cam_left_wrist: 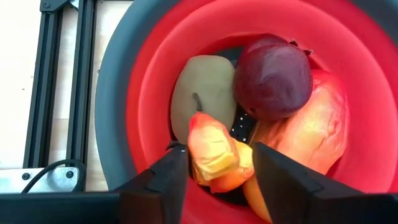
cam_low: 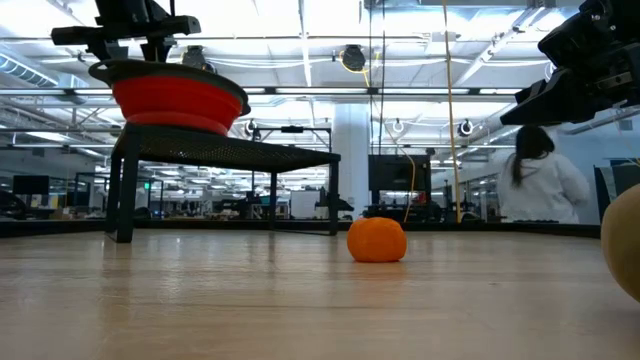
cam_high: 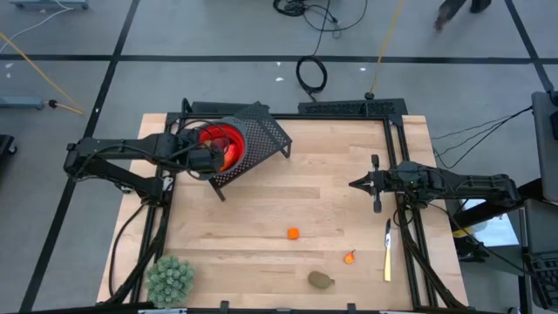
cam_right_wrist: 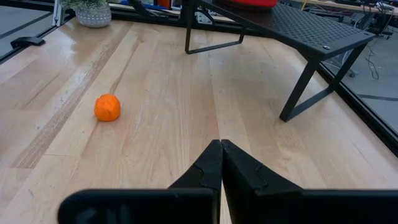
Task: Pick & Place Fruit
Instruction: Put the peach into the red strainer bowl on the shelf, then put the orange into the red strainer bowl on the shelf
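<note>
Grey floor (cam_high: 218, 35) crossed by dark lines surrounds the wooden table (cam_high: 288, 187). Beyond it, a bright open workspace with ceiling strip lights (cam_low: 300, 30) and a seated person (cam_low: 540, 185).

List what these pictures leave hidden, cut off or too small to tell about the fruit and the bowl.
- Red bowl, high view: the left gripper partly covers it, hiding some of the fruit inside.
- Yellow-orange piece, left wrist view: sits between the fingers; contact cannot be told.
- Brownish oval, low view: cut off by the right edge.
- Small red-orange bit, high view: too small to name.
- Orange ball, low view: hides what lies behind it.
</note>
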You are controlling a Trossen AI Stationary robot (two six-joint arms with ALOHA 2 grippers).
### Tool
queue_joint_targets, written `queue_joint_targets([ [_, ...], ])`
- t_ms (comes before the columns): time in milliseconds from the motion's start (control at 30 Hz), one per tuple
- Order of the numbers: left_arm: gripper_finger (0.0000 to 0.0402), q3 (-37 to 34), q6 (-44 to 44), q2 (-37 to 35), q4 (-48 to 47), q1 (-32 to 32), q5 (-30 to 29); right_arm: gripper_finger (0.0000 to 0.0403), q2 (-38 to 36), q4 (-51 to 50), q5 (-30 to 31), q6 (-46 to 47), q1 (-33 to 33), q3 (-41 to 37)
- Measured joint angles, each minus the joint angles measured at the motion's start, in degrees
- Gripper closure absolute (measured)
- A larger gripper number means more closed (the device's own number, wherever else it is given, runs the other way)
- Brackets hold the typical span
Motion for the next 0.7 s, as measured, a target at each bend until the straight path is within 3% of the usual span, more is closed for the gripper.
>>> queue_joint_targets([
  [200,0.0161,0.1,0.5,-0.2,-0.1,0.1,-0.9,0.0403,0.0,0.0,0.0,0.0,0.0,0.0],
  [433,0.0136,6.9,0.7,-2.3,0.6,-0.4,-1.5,0.0403,0.0,0.3,0.0,0.0,0.0,0.0],
  [533,0.0137,10.1,3.8,-2.4,6.0,-2.3,-3.0,0.0403,0.0,0.3,0.0,0.0,0.0,0.0],
  [700,0.0158,10.9,12.3,-2.2,23.3,-6.9,-5.8,0.0403,0.0,0.3,0.0,0.0,0.0,0.0],
])
